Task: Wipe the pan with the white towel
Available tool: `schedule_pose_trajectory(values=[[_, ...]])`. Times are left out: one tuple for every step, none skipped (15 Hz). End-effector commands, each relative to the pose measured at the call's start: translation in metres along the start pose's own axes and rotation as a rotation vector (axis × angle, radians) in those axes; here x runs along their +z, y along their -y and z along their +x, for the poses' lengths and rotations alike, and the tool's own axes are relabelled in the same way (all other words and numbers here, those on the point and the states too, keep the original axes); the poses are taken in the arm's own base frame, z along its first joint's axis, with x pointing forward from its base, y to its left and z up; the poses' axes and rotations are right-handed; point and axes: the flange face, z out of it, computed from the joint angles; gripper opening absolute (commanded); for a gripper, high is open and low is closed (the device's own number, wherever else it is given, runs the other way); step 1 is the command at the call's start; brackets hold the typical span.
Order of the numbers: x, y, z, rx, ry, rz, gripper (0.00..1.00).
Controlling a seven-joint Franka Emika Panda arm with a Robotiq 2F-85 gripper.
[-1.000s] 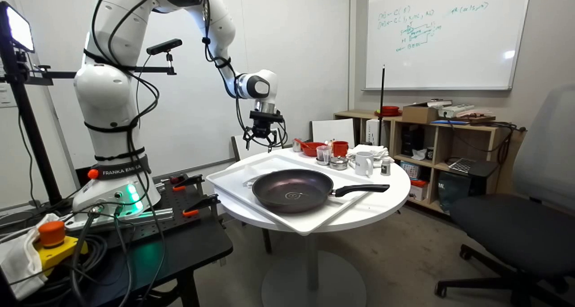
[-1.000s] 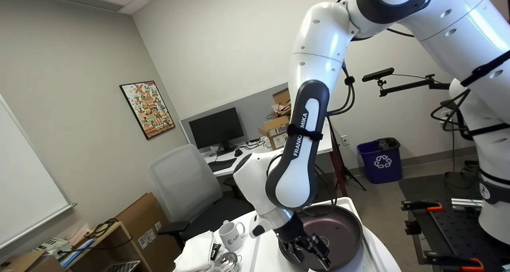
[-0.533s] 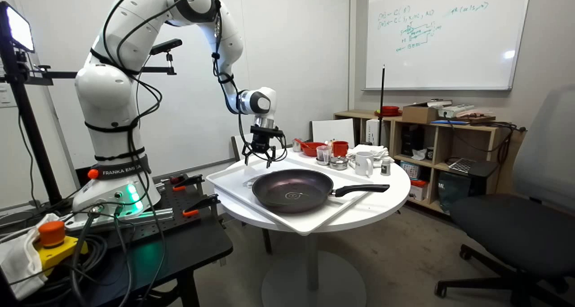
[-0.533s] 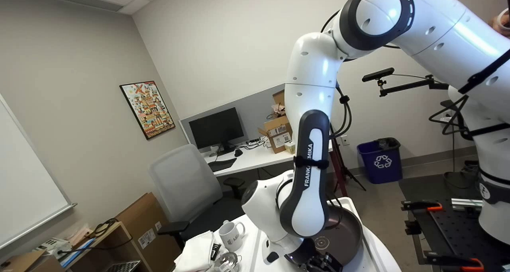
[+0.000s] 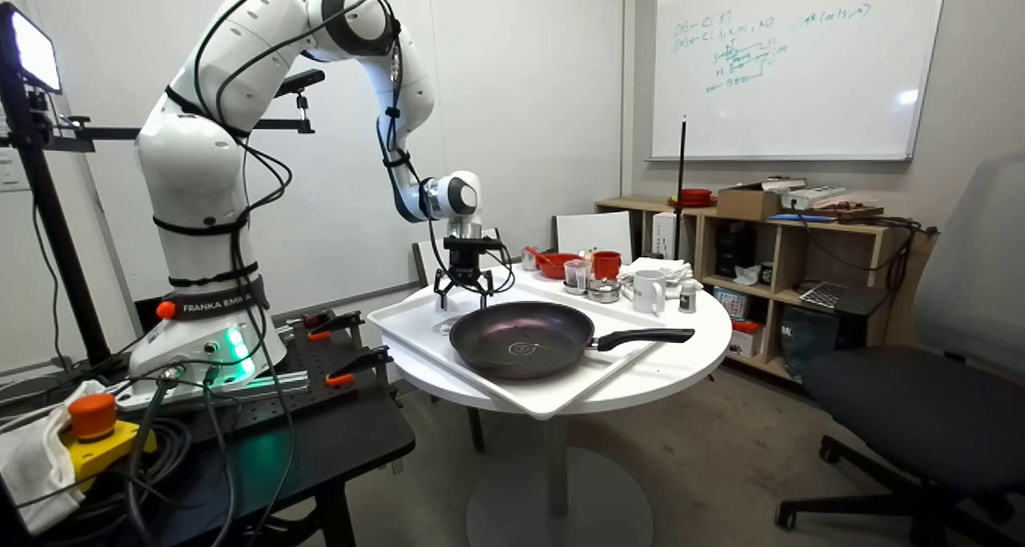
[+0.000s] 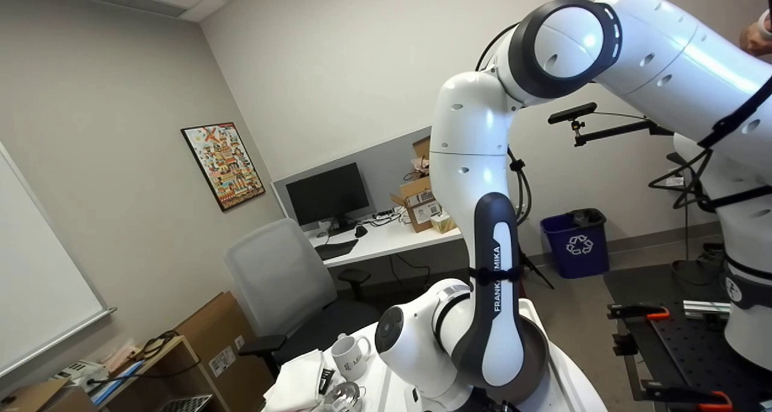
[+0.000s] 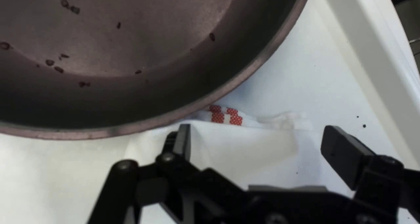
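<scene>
A dark frying pan [image 5: 520, 343] with a black handle stands on a white tray [image 5: 592, 383]. In an exterior view the arm covers much of the pan [image 6: 534, 364]. In the wrist view the pan [image 7: 131, 53] fills the upper left, with dark drops inside. A white towel [image 7: 242, 145] with a red patterned patch lies crumpled on the tray beside the pan's rim. It also shows small and pale in an exterior view [image 5: 448, 321]. My gripper [image 5: 462, 299] is open and empty above the towel, which lies between the fingers [image 7: 257, 135] in the wrist view.
On the round table stand a white mug [image 5: 649, 291], a red bowl [image 5: 554, 267], a red mug [image 5: 606, 264], a clear cup [image 5: 576, 275], a metal tin [image 5: 603, 291] and a small shaker [image 5: 687, 299]. Folded white cloths [image 6: 295, 382] lie near the mug.
The arm has come down. My gripper is lower, closer to the towel and the tray beside the pan. It stays open. The pan and the tray have not moved.
</scene>
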Motion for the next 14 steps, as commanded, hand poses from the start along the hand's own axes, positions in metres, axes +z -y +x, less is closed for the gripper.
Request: schedule_pose_trajectory(values=[[-0.002, -0.001, 0.014, -0.019, 0.029, -0.061, 1.00], [-0.002, 0.000, 0.017, -0.036, 0.032, -0.070, 1.00], [-0.002, -0.001, 0.019, -0.049, 0.034, -0.092, 1.00], [-0.003, -0.002, 0.021, -0.064, 0.037, -0.118, 1.00], [-0.005, -0.003, 0.023, -0.082, 0.043, -0.137, 1.00], [-0.007, -0.005, 0.024, -0.102, 0.047, -0.161, 1.00], [-0.009, -0.008, 0.025, -0.118, 0.047, -0.183, 1.00], [-0.011, -0.012, 0.025, -0.137, 0.045, -0.202, 1.00], [-0.014, -0.017, 0.025, -0.146, 0.032, -0.213, 1.00], [-0.016, -0.022, 0.025, -0.152, 0.013, -0.225, 1.00], [-0.019, -0.027, 0.025, -0.154, -0.014, -0.229, 1.00], [-0.022, -0.031, 0.024, -0.151, -0.042, -0.238, 1.00], [-0.024, -0.034, 0.024, -0.155, -0.080, -0.233, 1.00], [-0.026, -0.037, 0.023, -0.159, -0.117, -0.235, 1.00]])
